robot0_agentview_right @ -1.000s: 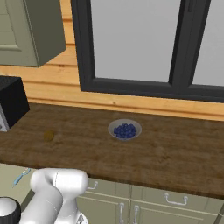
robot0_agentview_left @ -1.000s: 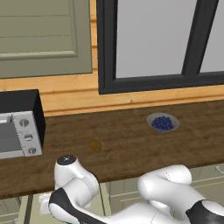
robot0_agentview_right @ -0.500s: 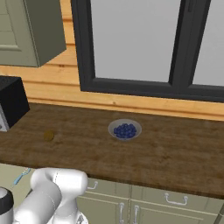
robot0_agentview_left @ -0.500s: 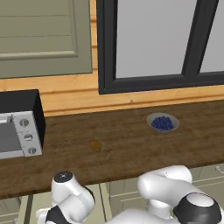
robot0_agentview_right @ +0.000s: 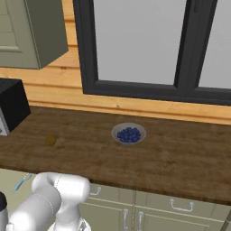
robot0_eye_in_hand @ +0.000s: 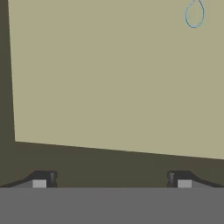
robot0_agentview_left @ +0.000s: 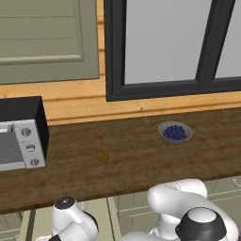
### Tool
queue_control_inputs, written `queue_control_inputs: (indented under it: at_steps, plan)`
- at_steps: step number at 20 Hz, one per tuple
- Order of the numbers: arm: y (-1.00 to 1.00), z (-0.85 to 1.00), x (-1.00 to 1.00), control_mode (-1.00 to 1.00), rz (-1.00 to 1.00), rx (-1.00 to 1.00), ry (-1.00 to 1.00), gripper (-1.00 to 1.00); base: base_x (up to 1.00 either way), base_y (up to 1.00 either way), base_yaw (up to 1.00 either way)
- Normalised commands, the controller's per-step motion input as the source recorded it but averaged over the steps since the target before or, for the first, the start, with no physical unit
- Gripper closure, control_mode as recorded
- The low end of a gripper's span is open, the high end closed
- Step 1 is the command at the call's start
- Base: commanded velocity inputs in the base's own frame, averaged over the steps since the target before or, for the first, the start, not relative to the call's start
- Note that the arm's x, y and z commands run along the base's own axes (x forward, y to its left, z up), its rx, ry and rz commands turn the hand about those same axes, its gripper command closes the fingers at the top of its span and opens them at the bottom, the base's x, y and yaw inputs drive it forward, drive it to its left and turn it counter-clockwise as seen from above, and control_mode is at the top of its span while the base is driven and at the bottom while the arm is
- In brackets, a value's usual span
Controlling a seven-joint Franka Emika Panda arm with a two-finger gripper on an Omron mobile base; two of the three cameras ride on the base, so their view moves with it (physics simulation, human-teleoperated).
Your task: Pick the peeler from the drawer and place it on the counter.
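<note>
Counter (robot0_agentview_left: 141,160): dark wood grain, matt. Drawer (robot0_eye_in_hand: 109,74): smooth pale sage floor, matt. Peeler (robot0_eye_in_hand: 194,14): thin light-blue loop, material not discernible. Bowl (robot0_agentview_right: 128,134): pale, smooth. Microwave (robot0_agentview_left: 21,134): black casing, silver metallic front.

No text, label, brand, number or sign can be read on anything here.

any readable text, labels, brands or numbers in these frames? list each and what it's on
None readable in any view.
microwave: its front has three round knobs, with no markings that can be made out.
bowl: plain, holds blue berries, no print.
peeler: loop head lying on the drawer floor, no marking visible.
counter and window frame: bare surfaces, no signs.
</note>
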Motion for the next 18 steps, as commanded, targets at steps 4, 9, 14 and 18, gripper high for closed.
queue_control_inputs:
  at_steps: [4,9,14,18]
  plan:
    - [0.08,-0.03,-0.52,-1.00,0.00,0.00,0.00,-1.00,0.00,0.00,0.00]
    - [0.00,0.00,-0.77,-1.00,0.00,0.00,0.00,-1.00,0.00,0.00,0.00]
    - [0.05,0.00,-0.95,-1.00,0.00,0.00,0.00,-1.00,0.00,0.00,0.00]
    - [0.00,0.00,-0.76,-1.00,0.00,0.00,0.00,-1.00,0.00,0.00,0.00]
